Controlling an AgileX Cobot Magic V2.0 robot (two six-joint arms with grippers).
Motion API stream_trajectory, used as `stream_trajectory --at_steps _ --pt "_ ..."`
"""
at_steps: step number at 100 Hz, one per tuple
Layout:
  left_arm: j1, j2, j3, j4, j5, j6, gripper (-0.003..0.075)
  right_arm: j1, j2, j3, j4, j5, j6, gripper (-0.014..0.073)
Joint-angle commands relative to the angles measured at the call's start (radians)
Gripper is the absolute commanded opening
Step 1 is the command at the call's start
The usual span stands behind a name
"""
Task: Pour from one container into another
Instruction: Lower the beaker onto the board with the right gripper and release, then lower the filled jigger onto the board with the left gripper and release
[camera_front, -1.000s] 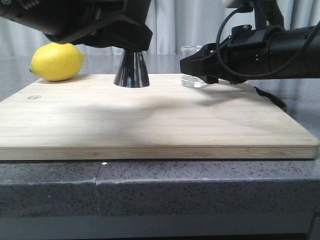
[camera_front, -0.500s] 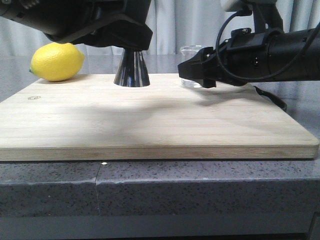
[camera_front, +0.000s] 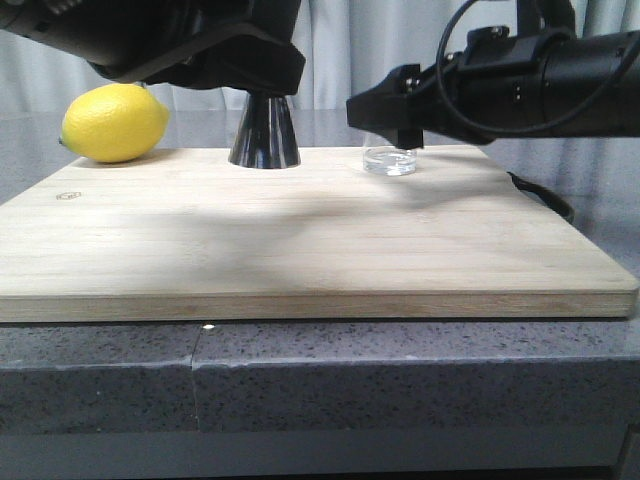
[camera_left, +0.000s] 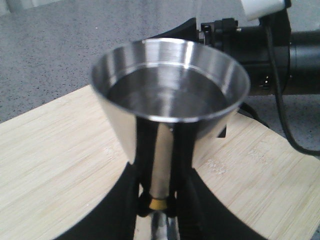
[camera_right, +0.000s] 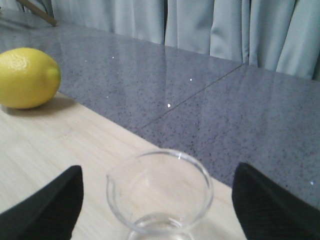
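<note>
Glass beaker stands upright on wooden board, centred between the spread fingers of right gripper, untouched by either. Steel jigger upright, its waist clamped by left gripper. Lemon lies beyond, at board's corner.

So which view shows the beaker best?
Right wrist: the beaker sits whole-rimmed between the open fingers. The front view shows only its base under the right gripper; the left wrist view doesn't show it.
</note>
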Motion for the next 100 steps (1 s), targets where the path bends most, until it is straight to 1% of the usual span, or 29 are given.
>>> stream_trajectory --at_steps 1,17,44,72,100 --pt "-0.005 -0.028 -0.031 0.002 -0.100 -0.002 -0.0019 -0.005 -0.068 -0.039 0.025 -0.085 -0.007 0.0557" --pt "-0.005 -0.028 -0.031 0.002 -0.125 -0.002 -0.0020 -0.005 -0.144 -0.086 0.025 -0.089 -0.007 0.0556" --pt "-0.001 -0.028 -0.013 0.044 -0.252 -0.002 -0.0020 -0.005 -0.385 -0.124 0.025 -0.093 -0.007 0.0556" --pt "0.073 -0.028 0.073 0.015 -0.366 -0.006 -0.0019 -0.005 -0.610 -0.124 0.025 -0.093 -0.007 0.0556" --pt "0.130 0.003 0.102 0.010 -0.411 -0.039 -0.0019 -0.005 -0.727 -0.124 0.025 -0.068 -0.007 0.0556"
